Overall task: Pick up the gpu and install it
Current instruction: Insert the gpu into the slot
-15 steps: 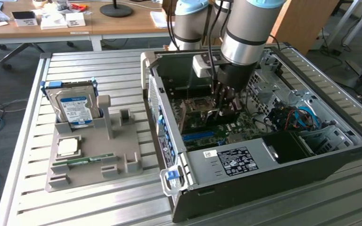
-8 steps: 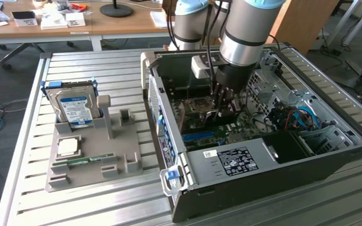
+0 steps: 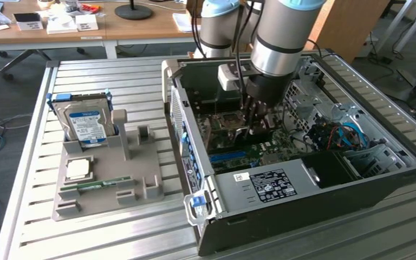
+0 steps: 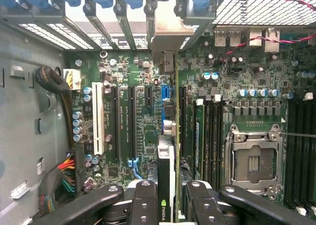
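The gpu shows edge-on in the wrist view: a thin green card with a black cooler face. Its silver end bracket reaches the case's rear slot openings. My gripper is shut on it, one black finger on each side. The card hangs upright over the motherboard, in line with the blue expansion slot; I cannot tell whether its edge touches the slot. In the exterior view my gripper reaches down inside the open computer case.
A white slot, black slots and the bare CPU socket flank the card. Cable bundles lie by the case wall. On the table at the exterior view's left, a grey holder carries a hard drive, a processor and a memory stick.
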`<state>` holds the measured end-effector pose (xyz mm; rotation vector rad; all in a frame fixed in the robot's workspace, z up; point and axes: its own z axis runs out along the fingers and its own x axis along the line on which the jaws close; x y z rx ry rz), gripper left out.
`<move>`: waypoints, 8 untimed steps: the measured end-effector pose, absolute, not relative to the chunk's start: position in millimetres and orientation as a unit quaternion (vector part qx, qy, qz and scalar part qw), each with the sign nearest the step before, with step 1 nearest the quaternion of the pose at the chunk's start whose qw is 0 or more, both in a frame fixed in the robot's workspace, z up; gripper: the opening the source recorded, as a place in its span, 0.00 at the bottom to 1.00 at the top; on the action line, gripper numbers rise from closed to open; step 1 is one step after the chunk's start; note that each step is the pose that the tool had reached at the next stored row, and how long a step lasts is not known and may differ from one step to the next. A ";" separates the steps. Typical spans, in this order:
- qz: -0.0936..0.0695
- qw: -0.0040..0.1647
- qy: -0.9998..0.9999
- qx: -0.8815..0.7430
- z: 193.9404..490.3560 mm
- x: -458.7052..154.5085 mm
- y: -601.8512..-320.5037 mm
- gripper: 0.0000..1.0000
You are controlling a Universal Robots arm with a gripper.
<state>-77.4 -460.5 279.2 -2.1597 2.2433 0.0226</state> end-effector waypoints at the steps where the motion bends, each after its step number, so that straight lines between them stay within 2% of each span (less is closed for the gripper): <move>1: 0.007 0.014 0.720 -0.694 279.2 -78.0 -460.5 0.27; 8: 0.007 0.014 0.720 -0.694 273.9 -79.1 -460.5 0.27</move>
